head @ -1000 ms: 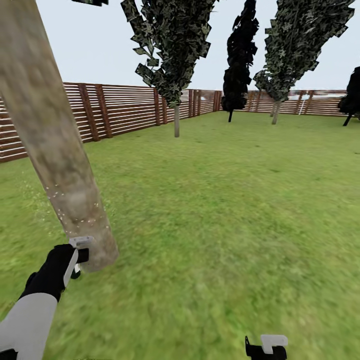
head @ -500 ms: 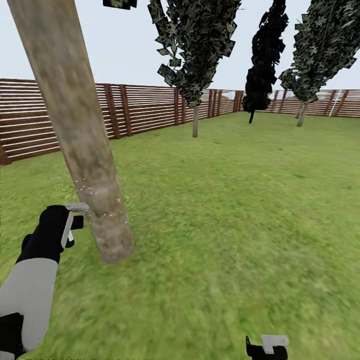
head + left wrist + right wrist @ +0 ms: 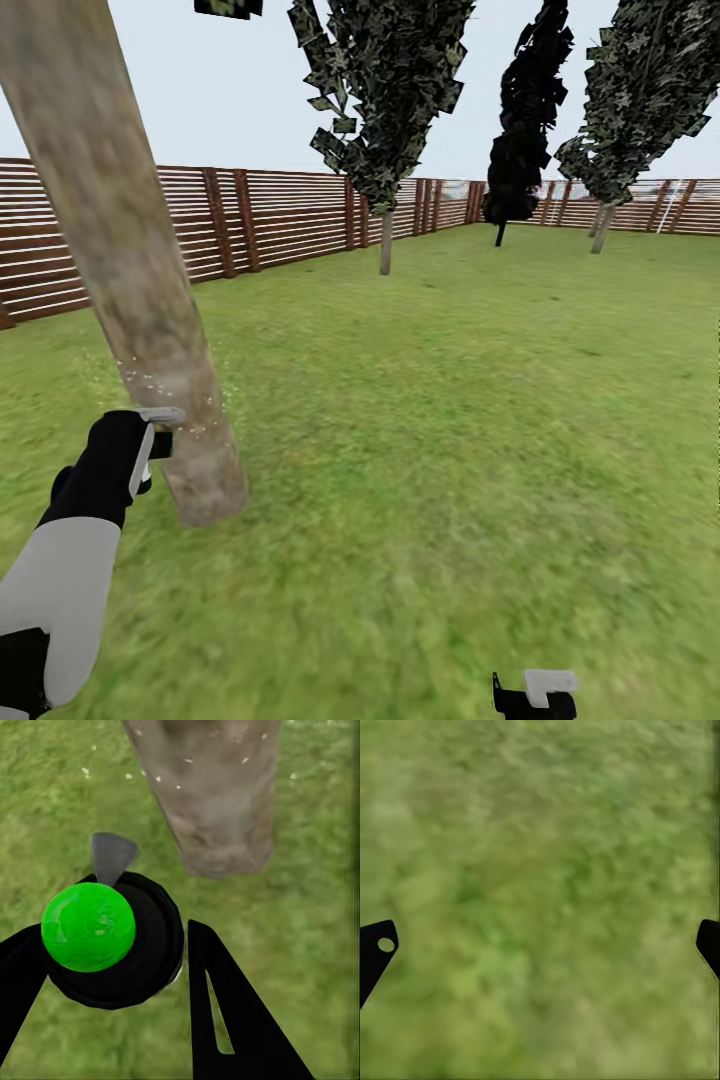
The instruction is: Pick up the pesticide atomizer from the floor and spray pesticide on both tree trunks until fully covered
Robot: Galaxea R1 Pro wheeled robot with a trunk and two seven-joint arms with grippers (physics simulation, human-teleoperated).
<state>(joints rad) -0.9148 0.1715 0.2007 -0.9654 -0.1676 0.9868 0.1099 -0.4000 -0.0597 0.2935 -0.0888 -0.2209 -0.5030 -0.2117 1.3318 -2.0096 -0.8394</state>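
Gripped between the fingers of the left gripper (image 3: pixel 161 967), the sprayer (image 3: pixel 112 941) is showing as a black rounded body with a bright green dome, its grey nozzle pointing at the base of the near tree trunk (image 3: pixel 214 795). From the head camera, the left gripper (image 3: pixel 150 445) is hanging just beside that leaning trunk (image 3: pixel 130 270), low down, close to where it is meeting the lawn (image 3: pixel 450 420). Small white specks are floating around the bark at gripper height, so spraying seems to be going on right here.

As for progress, the pick-up looks done, and the lower part of this first trunk is getting its coat; I cannot tell how much of the trunk higher up is covered. A second tree with a bare trunk (image 3: pixel 386 240) is standing well apart near the wooden fence (image 3: pixel 280 220), and it looks untouched, so roughly half the job or more seems left.

Down low, the right gripper (image 3: pixel 540 945) is hanging over bare grass with its fingers spread wide, carrying nothing.
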